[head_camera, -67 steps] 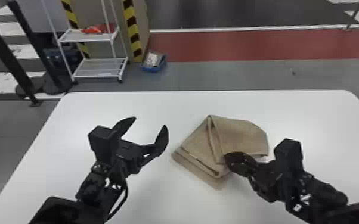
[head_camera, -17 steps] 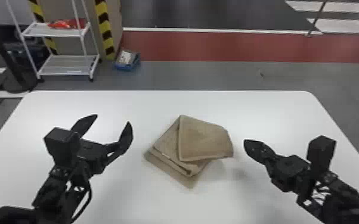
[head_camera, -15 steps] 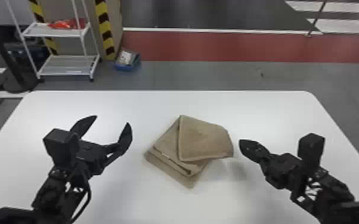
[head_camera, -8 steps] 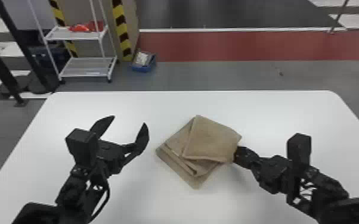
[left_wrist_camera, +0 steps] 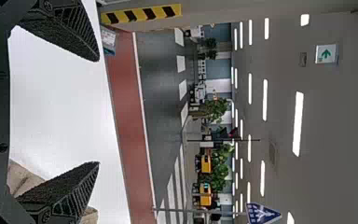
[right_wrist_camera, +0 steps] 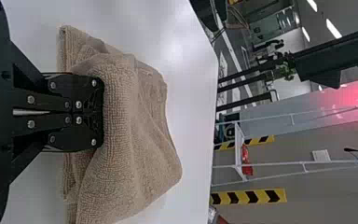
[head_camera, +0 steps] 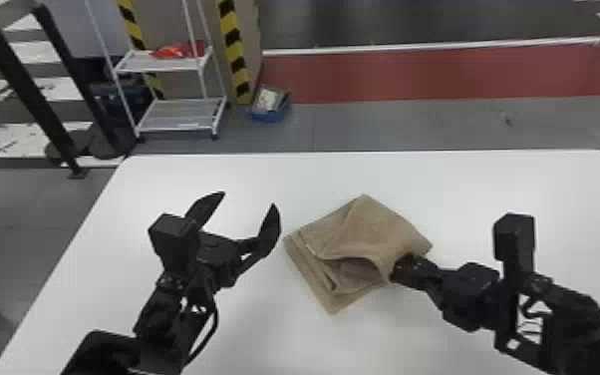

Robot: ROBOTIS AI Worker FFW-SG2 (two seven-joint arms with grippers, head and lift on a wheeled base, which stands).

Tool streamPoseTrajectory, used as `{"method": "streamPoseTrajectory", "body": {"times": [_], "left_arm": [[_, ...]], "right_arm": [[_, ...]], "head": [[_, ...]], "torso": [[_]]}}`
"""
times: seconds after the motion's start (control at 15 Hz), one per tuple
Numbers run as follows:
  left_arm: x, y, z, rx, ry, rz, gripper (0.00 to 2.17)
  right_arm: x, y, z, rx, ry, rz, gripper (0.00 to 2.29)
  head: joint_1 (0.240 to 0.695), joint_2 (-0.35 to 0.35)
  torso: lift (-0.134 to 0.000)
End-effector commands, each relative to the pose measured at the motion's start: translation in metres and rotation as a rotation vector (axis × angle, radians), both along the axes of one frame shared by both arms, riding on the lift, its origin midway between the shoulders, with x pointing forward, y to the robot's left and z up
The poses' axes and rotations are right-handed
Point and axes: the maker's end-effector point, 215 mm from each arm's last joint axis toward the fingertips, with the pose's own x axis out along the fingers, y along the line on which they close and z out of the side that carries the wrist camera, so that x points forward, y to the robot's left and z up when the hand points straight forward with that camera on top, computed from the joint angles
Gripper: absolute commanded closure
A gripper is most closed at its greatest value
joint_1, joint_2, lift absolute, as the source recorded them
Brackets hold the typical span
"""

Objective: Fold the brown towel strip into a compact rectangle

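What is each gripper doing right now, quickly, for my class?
Left gripper: open, nothing between its fingers.
Right gripper: closed, with a fold of the brown towel pinched in it.

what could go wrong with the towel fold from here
The right gripper is closed on the near right part of the brown towel, where the top layer bulges up over a gap, so pressing on might leave a pucker instead of a flat fold. The lower layers jut out past the top one at the near left, so the rectangle may end up uneven. The left gripper hangs open beside the towel, not holding it, so the stack could slide if the right one pulls.
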Motion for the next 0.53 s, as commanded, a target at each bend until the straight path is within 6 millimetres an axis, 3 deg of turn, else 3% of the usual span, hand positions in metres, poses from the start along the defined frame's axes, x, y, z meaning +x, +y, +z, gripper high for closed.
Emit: {"method": "streamPoseTrajectory", "body": {"times": [0.0, 0.33, 0.47], "left_arm": [[0.0, 0.002, 0.003, 0.001, -0.017, 0.003, 0.09], [0.0, 0.003, 0.005, 0.002, -0.023, 0.008, 0.09], [-0.001, 0.005, 0.007, 0.002, -0.029, 0.011, 0.09]], "right_arm": [[0.002, 0.016, 0.01, 0.047, 0.005, 0.013, 1.78], [0.035, 0.026, 0.049, 0.147, -0.082, -0.06, 1.78], [0.03, 0.03, 0.056, 0.172, -0.128, -0.06, 1.78]], "head": [[0.695, 0.132], [0.695, 0.164], [0.695, 0.164]], "torso": [[-0.123], [-0.123], [-0.123]]}}
